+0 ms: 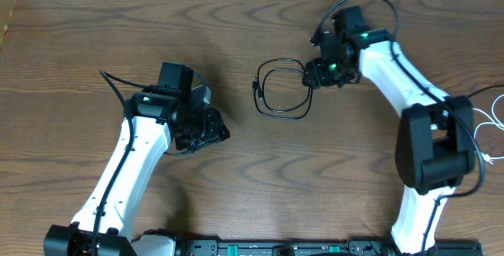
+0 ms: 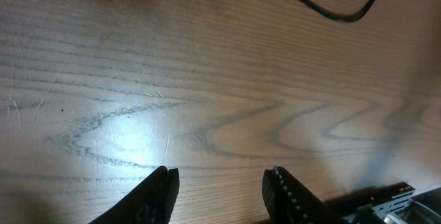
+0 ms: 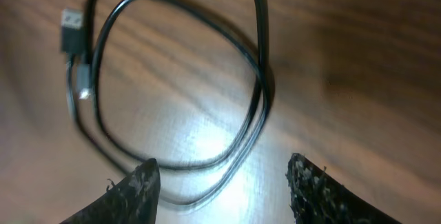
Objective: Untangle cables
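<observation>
The black cable (image 1: 282, 90) lies in a loose double loop on the table's middle, its plug ends (image 1: 256, 87) at the loop's left. The right wrist view shows the loop (image 3: 258, 65) and a USB plug (image 3: 71, 31). My right gripper (image 1: 315, 73) is open at the loop's right edge, its fingers (image 3: 224, 176) straddling the nearest strands just above them. My left gripper (image 1: 216, 130) is open and empty, to the left of the loop; the cable shows at the top right of its view (image 2: 337, 3), far from the fingers (image 2: 220, 182). The white cable (image 1: 482, 130) lies at the far right, separate from the black one.
The wooden table (image 1: 236, 35) has its back edge along the top of the overhead view. The right arm's base (image 1: 433, 146) stands at the table's front edge. Thicker black wires run along both arms.
</observation>
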